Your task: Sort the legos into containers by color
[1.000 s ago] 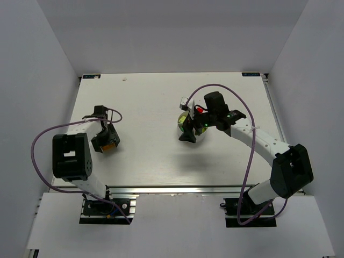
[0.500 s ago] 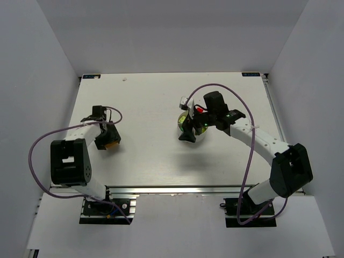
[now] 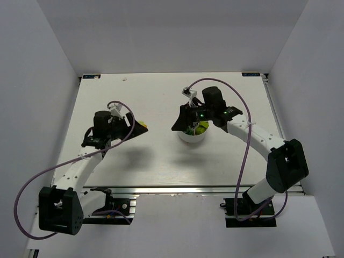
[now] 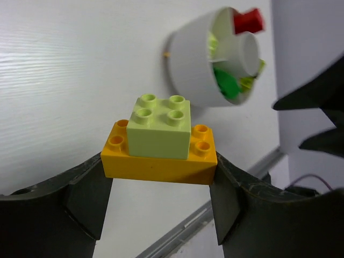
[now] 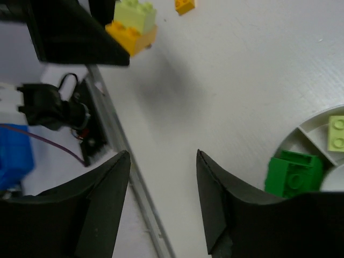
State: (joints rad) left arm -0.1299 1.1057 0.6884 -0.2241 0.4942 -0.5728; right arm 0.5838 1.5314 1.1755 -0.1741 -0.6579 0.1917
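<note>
- While the left gripper [image 4: 159, 171] hung clear of the white table [image 4: 64, 80], its jaws pinched the two ends of an orange brick [image 4: 156, 164].
- A pale green brick [image 4: 160, 129] was stuck on top of that orange brick, its four studs showing.
- Seen from above, this held pair was to the left of the dish [image 4: 185, 64] and apart from it.
- The dish was round and white, split into wedges around a centre cup [image 4: 248, 51].
- A dark green brick [image 4: 226, 86] lay in one wedge.
- A red brick [image 4: 248, 21] showed at the dish's far side; whether it sat in a wedge or on the rim could not be told.
- The right gripper [image 5: 161, 183] hovered over the dish's left edge, its fingers [image 5: 105, 199] spread apart with nothing between them.
- In the right wrist view a lime brick [image 5: 337, 133] lay in the wedge beside the dark green brick.
- A second orange brick [image 5: 184, 5] lay loose on the table near the held pair.
</note>
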